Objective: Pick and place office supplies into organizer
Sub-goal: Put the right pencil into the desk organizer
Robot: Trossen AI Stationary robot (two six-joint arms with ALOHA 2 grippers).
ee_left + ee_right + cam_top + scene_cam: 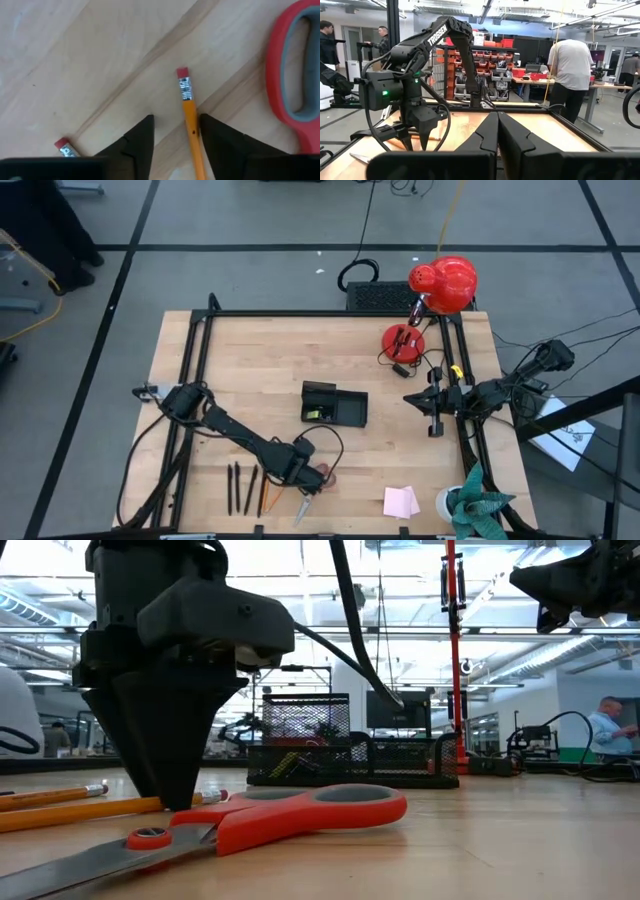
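My left gripper (176, 117) points straight down near the table's near edge (300, 477), open, its tips low over the wood (178, 802). An orange pencil (192, 132) lies flat between its two fingers, its eraser end (183, 74) sticking out beyond them. A second pencil's eraser (62, 145) shows to one side. Red-handled scissors (300, 810) lie flat right beside the gripper. The black organizer (335, 405) stands mid-table. My right gripper (497, 125) is shut and held above the table's right side (425, 398). My left gripper comes from above with its fingers across the orange pencil, a short way behind the metal ferrule (185, 91). The pencil lies flat on the table, close against one finger (212, 132). I cannot tell whether that finger touches it.
Thin black pens (235, 488) lie left of the pencils (265, 498). A pink sticky-note pad (401, 501) and a green plant in a white pot (447, 500) sit at the near right. A red desk lamp (445, 280) with its round base (402, 340) stands far right.
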